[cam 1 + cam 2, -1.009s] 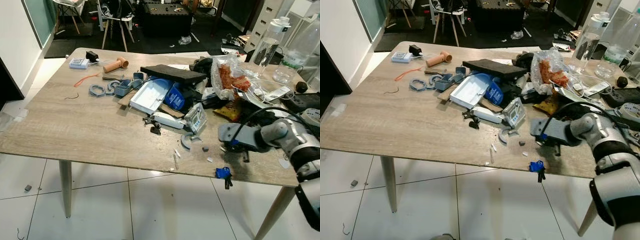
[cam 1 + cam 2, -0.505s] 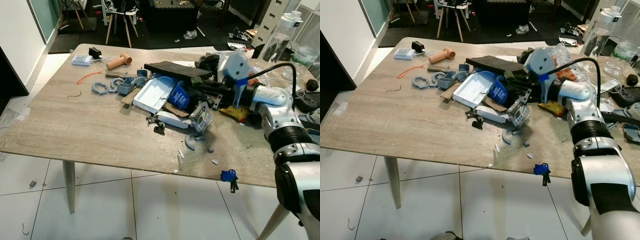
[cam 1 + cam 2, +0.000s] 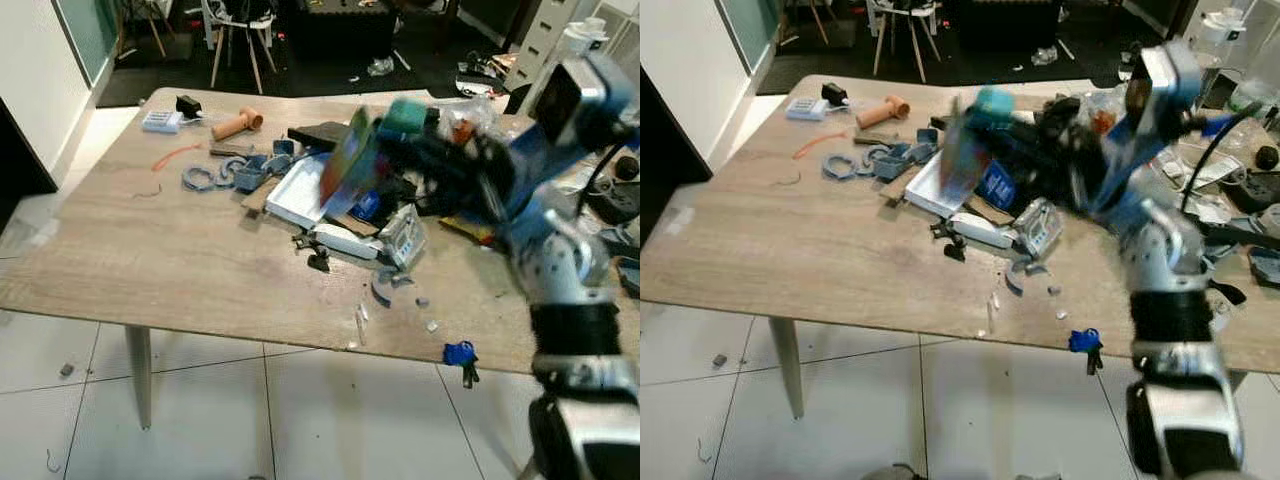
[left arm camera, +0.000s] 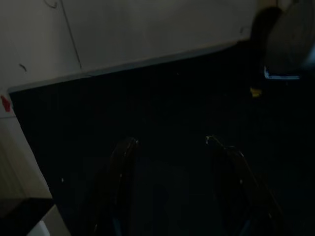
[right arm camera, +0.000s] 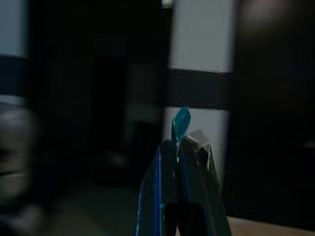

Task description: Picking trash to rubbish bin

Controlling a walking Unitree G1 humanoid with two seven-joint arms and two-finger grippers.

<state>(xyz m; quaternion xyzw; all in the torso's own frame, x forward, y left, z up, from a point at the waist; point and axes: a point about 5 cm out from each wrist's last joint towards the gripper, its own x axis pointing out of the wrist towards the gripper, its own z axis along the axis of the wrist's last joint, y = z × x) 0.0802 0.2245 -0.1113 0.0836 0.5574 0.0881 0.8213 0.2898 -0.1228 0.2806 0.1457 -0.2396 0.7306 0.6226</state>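
Holding a flat, crumpled wrapper (image 3: 345, 160) with a teal edge, the right gripper (image 3: 400, 135) is raised above the middle of the cluttered table (image 3: 150, 250), its arm reaching across from the robot's right. The right wrist view shows the two black fingers pressed together on the wrapper's lower end, so the sheet stands up between them — a pinch at the edge suits something this thin and lets it lift clear of the pile. The wrapper hangs over the white tray (image 3: 300, 190) and the black slab (image 3: 320, 135) without visibly touching either, though motion blur makes that hard to be sure of.

The left gripper (image 4: 172, 172) hangs idle in shadow, its fingers apart with nothing between them.

Much remains on the table: grey rings (image 3: 200, 178) and an orange cord (image 3: 172, 155) towards the far left, a small meter-like device (image 3: 405, 235) and white fragments (image 3: 360, 315) near the front edge, and a blue clip (image 3: 458, 352) at the very edge. The rubbish bin cannot be placed from these views, so the carry is likely still ahead.

The arm and wrapper are smeared by movement — the wrapper's print is unreadable, and the items behind the arm on the right are largely hidden.
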